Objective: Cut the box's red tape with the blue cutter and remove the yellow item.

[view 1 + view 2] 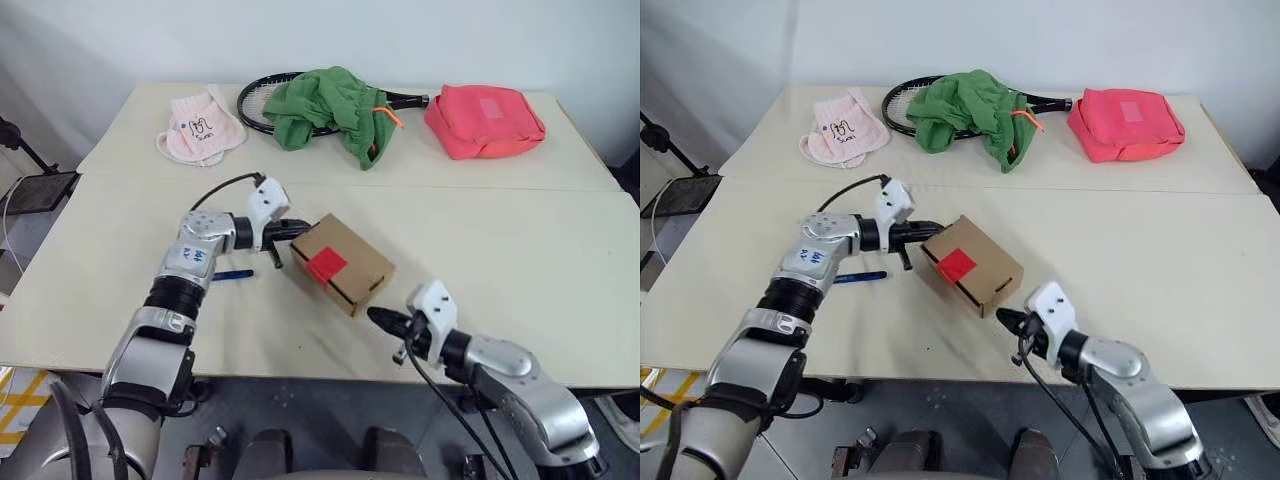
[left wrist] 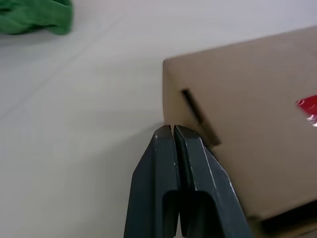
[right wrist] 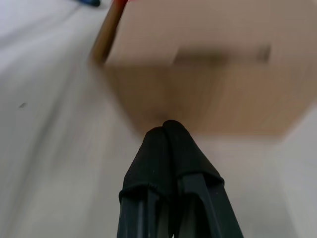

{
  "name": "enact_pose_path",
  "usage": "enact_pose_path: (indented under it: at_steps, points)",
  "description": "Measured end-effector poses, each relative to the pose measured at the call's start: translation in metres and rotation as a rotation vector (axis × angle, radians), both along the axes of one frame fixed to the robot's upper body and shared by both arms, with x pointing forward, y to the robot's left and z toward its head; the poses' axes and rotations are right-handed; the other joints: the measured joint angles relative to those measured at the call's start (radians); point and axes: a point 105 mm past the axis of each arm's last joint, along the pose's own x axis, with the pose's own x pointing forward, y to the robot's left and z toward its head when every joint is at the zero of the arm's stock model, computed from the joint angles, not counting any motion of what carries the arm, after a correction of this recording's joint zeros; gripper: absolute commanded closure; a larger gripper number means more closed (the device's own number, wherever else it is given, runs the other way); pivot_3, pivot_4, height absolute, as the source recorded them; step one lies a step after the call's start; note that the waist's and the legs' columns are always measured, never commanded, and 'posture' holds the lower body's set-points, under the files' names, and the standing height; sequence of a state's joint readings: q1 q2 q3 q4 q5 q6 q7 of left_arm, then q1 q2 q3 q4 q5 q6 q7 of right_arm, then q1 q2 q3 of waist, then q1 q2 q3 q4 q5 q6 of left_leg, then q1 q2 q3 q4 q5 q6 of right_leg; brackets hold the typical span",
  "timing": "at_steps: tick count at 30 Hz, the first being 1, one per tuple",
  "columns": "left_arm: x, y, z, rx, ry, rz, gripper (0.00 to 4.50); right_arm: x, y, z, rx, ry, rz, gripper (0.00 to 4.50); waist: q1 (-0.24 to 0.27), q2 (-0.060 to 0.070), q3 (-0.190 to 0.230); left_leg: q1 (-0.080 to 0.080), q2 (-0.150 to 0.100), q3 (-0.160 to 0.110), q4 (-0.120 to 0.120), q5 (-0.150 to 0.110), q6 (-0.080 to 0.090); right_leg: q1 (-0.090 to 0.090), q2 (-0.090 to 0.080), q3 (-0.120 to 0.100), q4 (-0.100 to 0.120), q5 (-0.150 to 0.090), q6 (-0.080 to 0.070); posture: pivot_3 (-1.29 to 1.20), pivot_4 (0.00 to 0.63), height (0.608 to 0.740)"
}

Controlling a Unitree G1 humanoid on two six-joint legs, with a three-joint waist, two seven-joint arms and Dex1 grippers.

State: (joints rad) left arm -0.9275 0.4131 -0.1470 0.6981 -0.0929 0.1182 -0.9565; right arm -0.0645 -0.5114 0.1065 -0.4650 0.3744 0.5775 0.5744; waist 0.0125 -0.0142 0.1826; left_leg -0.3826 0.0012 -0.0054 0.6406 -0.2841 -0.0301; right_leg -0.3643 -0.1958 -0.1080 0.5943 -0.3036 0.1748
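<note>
- Brown cardboard box (image 1: 343, 262) lies askew on my worktop (image 1: 520, 250), red tape (image 1: 326, 265) facing up on its top.
- I see the left pincer (image 1: 297, 231) pinched together on nothing, tips against the box's far-left corner.
- My right pincer (image 1: 379, 317) is likewise clamped tight and empty, just short of the box's near end.
- The blue cutter (image 1: 232, 274) lies flat on the worktop beside my left forearm, left of the box.
- At the back: pink cloth (image 1: 200, 128), racket (image 1: 262, 100) under green cloth (image 1: 332, 108), pink-red bag (image 1: 484, 120).

Taped brown box (image 1: 342, 262) beside blue cutter (image 1: 232, 274)
</note>
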Motion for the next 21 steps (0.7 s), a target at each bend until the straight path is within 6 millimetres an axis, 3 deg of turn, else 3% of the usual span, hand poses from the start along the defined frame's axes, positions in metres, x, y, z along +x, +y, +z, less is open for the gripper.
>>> enact_pose_path:
  at_steps: [4, 6, 10, 14, 18, 21]
  points:
    - [-0.013, 0.016, 0.0, -0.019, 0.064, -0.003, 4.42, 0.009, -0.002, -0.001, 0.015, 0.016, -0.034, 4.5, -0.011, 0.0, 0.0, -0.007, 0.0, 0.0, 0.006, 0.0, 0.0, -0.007, 0.0, 0.001, 0.006, 0.0, 0.0, 0.0, 0.15, 0.74]
    - [-0.032, 0.026, -0.001, -0.045, 0.139, -0.032, 4.42, 0.022, -0.013, 0.002, 0.012, 0.009, -0.101, 4.5, -0.017, 0.0, 0.0, -0.007, 0.0, 0.0, 0.006, 0.0, 0.0, -0.008, 0.0, 0.002, 0.008, 0.0, 0.0, 0.0, 0.15, 0.74]
    - [-0.074, 0.022, -0.015, -0.057, 0.304, -0.156, 4.42, 0.049, -0.036, 0.013, -0.036, -0.044, -0.203, 4.5, -0.011, 0.0, 0.0, -0.007, 0.0, 0.0, 0.007, -0.001, 0.0, -0.008, -0.001, 0.002, 0.01, 0.0, 0.0, 0.0, 0.15, 0.74]
    - [-0.101, 0.014, -0.026, -0.039, 0.409, -0.216, 4.42, 0.064, -0.042, 0.02, -0.067, -0.108, -0.222, 4.5, -0.013, 0.0, 0.0, -0.008, 0.0, 0.0, 0.007, -0.001, 0.0, -0.01, -0.001, 0.003, 0.011, 0.0, 0.0, 0.0, 0.15, 0.74]
    - [-0.107, 0.02, -0.017, -0.054, 0.415, -0.197, 4.42, 0.069, -0.071, 0.029, -0.117, -0.157, -0.288, 4.5, -0.012, 0.001, 0.0, -0.008, 0.0, 0.0, 0.007, -0.001, 0.0, -0.01, -0.001, 0.003, 0.011, 0.0, 0.0, 0.0, 0.15, 0.74]
    - [-0.11, 0.025, 0.005, -0.124, 0.426, -0.227, 4.42, 0.057, -0.089, 0.036, -0.117, -0.164, -0.281, 4.5, -0.01, 0.0, 0.001, -0.008, 0.001, 0.0, 0.007, -0.001, 0.0, -0.01, -0.001, 0.003, 0.011, 0.0, 0.0, 0.0, 0.15, 0.74]
